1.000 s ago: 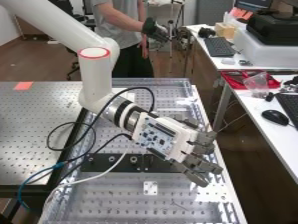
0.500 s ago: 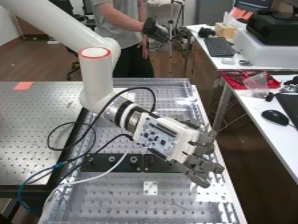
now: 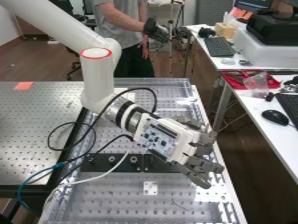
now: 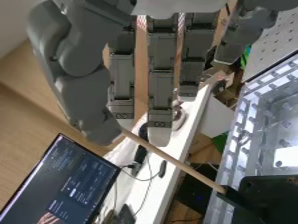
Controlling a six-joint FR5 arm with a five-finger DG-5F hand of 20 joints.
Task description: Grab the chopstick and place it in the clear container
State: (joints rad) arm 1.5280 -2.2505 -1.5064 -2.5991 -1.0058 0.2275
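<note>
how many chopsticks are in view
1: a slim, pale wooden chopstick, slanting in the wrist view between the thumb of the dark grey robot hand and a black object. More could be hidden behind the hand.

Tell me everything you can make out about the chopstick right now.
The chopstick is a slim, straight, plain tan rod, apparently wood, with no break or bend visible along it. In the wrist view it runs at a slant from the tip of the hand's thumb to a black part near the clear tray. Whether the thumb touches it, or the black part holds its other end, I can't tell.
</note>
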